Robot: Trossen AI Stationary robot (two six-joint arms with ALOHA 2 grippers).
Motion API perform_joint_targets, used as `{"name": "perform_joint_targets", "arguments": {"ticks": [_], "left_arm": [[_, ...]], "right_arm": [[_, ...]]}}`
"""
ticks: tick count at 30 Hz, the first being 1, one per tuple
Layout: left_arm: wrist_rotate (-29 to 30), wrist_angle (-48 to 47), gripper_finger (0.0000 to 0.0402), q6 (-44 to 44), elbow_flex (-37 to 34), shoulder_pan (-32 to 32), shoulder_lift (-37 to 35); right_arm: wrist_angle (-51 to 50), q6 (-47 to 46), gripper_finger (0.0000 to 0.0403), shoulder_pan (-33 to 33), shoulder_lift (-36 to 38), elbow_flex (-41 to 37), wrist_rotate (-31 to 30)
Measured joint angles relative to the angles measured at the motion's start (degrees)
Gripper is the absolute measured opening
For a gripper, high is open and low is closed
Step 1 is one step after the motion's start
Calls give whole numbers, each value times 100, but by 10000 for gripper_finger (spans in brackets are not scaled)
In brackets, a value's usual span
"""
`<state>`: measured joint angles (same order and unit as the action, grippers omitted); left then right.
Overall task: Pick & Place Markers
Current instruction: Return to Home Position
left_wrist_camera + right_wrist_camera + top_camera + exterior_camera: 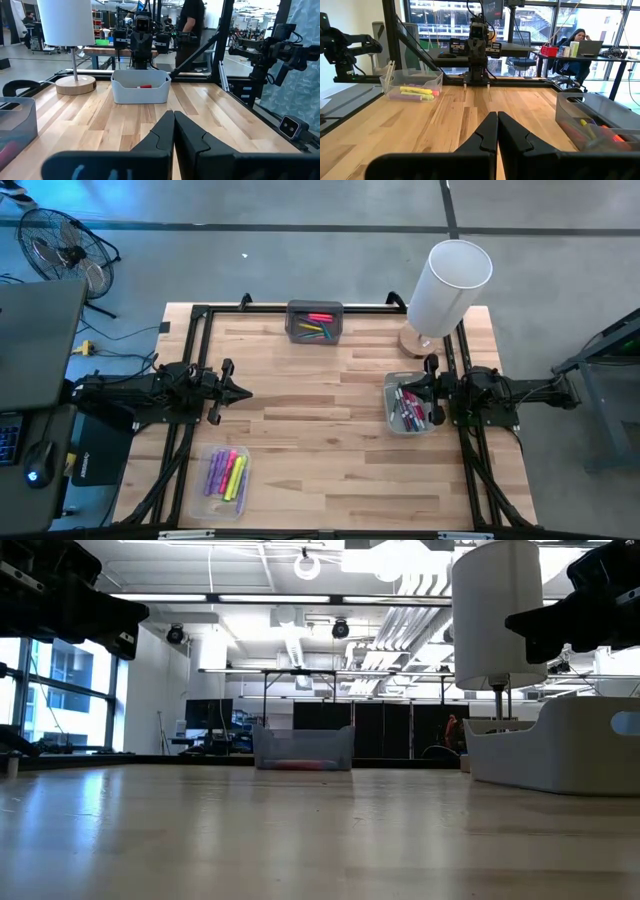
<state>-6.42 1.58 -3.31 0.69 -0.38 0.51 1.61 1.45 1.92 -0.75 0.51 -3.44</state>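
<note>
The markers lie in three trays. Purple, pink and yellow markers are in a clear tray at the near left. Red, yellow and green markers fill a grey tray at the far middle. Red and pink markers sit in a white tray at the right. My left gripper hangs shut and level above the table's left side, touching nothing. My right gripper is shut too and points level over the white tray, clear of it.
A white-shaded lamp on a round wooden base stands at the far right corner, just behind the white tray. Black frame rails run along the table's left, right and far sides. Bare wood lies between the two arms. A person sits beyond the table.
</note>
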Motion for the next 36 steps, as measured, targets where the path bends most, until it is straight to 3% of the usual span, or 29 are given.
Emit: {"name": "perform_joint_targets", "arguments": {"ticks": [5, 19, 36], "left_arm": [[-86, 3, 1, 1, 3, 0, 0], [-1757, 12, 1, -1, 103, 0, -2], [-1508, -42, 1, 0, 114, 0, -2]], "right_arm": [[-1, 1, 0, 2, 0, -2, 0], [-2, -1, 0, 2, 0, -2, -1], [-2, 4, 0, 2, 0, -4, 0]]}}
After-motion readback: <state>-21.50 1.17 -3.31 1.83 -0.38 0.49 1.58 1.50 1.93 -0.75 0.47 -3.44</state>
